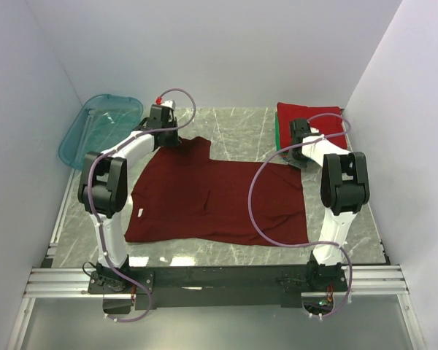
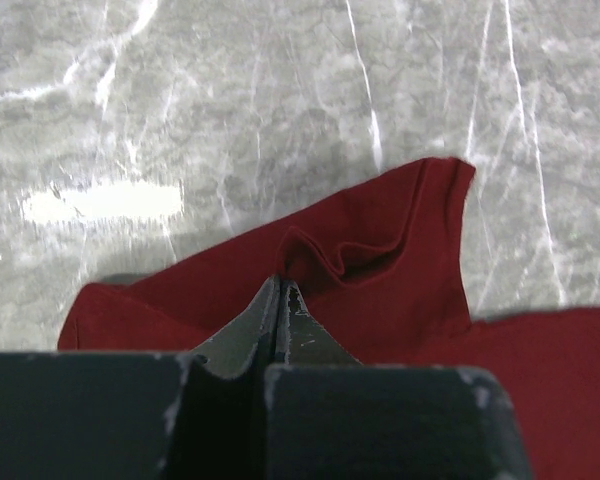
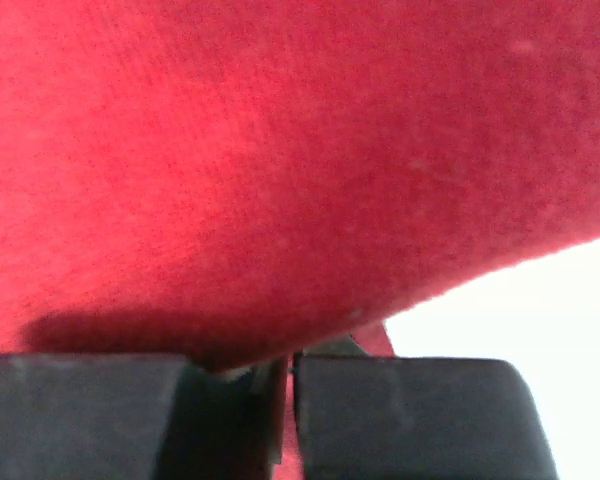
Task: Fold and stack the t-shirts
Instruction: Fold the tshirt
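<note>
Top: left gripper at far sleeve of shirt, which lay flat on tabletop; right gripper at opposite corner, beside folded stack.
Left wrist: gripper pinched shut on sleeve hem.
Right wrist: jaws nearly together, cloth draped over tips, apparently pinched.
Shirt soft, limp; best gripped at hems.

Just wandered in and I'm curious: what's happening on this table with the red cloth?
Two robot arms are working on a maroon t-shirt spread flat on the table. The left end effector is pinched shut on its far sleeve; the right end effector appears closed on the far hem corner, beside a folded stack.
</note>
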Motion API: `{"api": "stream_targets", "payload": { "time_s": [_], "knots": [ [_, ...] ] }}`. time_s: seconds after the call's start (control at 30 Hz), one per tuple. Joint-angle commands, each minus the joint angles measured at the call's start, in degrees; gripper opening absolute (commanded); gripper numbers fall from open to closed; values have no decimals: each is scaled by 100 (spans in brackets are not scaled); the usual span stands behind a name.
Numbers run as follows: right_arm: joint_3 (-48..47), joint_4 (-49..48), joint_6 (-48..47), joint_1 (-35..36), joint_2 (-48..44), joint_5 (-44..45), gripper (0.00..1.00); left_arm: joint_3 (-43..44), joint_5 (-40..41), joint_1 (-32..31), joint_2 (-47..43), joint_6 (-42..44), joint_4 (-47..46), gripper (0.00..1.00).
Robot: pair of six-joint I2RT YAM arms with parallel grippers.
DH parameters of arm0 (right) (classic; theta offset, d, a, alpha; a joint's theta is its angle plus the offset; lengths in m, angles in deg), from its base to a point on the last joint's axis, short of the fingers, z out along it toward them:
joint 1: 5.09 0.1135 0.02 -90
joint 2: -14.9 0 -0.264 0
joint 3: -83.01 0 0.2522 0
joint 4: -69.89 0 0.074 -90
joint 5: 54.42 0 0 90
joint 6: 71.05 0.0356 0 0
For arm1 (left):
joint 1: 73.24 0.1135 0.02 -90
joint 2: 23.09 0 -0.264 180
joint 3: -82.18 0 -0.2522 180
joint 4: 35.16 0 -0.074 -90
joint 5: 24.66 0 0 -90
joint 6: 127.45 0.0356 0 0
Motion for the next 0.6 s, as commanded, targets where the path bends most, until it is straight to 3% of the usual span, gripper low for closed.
{"api": "stream_targets", "payload": {
  "time_s": [0.0, 0.57],
  "knots": [
    [131, -372, -132, 21, -384, -57, 1, -232, -236, -22, -537, -108, -244, 0],
    [1414, -566, -133, 302, -2186, 48, 0, -2358, -298, -75, -2427, -538, -807, 0]
  ]
}}
